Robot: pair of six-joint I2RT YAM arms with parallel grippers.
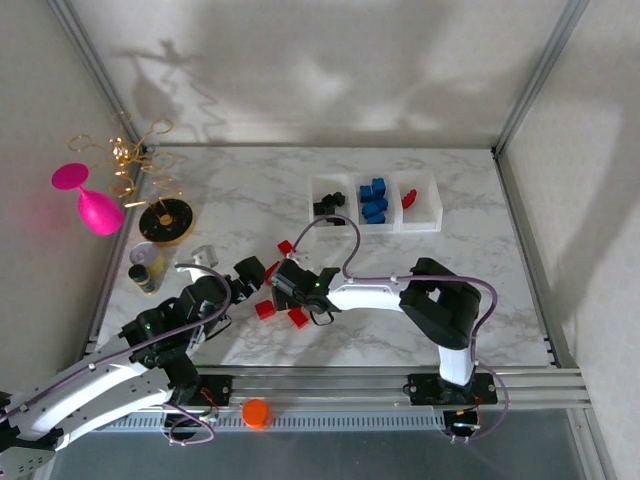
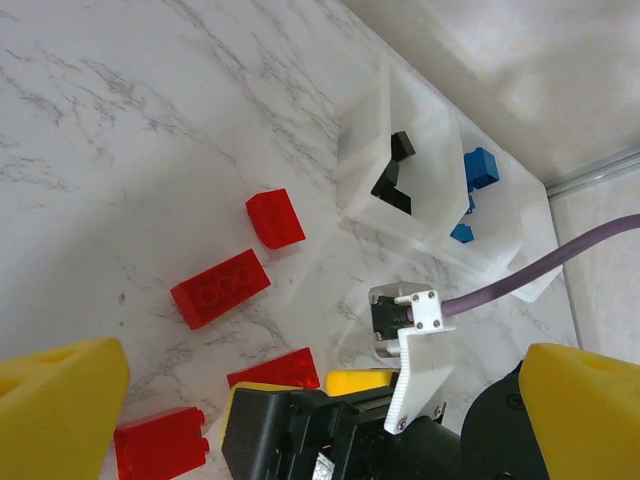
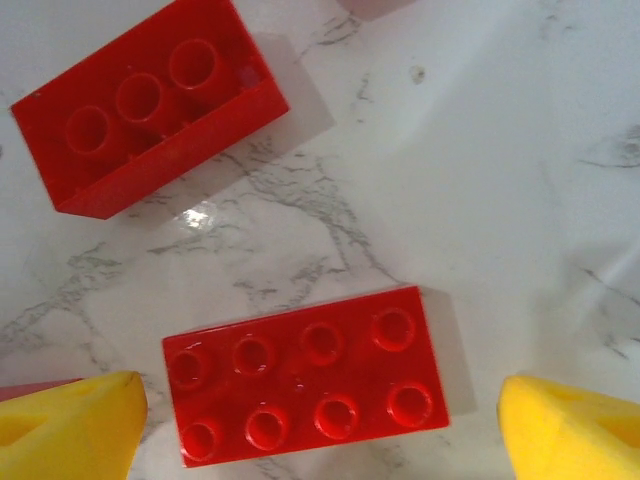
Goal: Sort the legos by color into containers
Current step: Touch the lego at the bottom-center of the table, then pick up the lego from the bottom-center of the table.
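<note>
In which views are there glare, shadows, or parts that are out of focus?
Top external: soft shadows lie on the back wall. Right wrist: a small glare spot on the table beside the upper red brick, which is sharp, while the right tool's yellow fingertips are blurred. Left wrist: the left tool's fingertips are blurred too.

A white, grey-veined marble-patterned table spreads out on every side of the right end effector. Far ahead of it, past the table's far edge, stands a pale beige back wall crossed by soft, blurred shadows. A plain left wall and a plain right wall close the sides. Silver metal corner posts rise ahead of it on both sides. Behind it, a grooved silver aluminium rail runs along the near edge. Directly beneath it the glossy surface catches a small bright glint.
</note>
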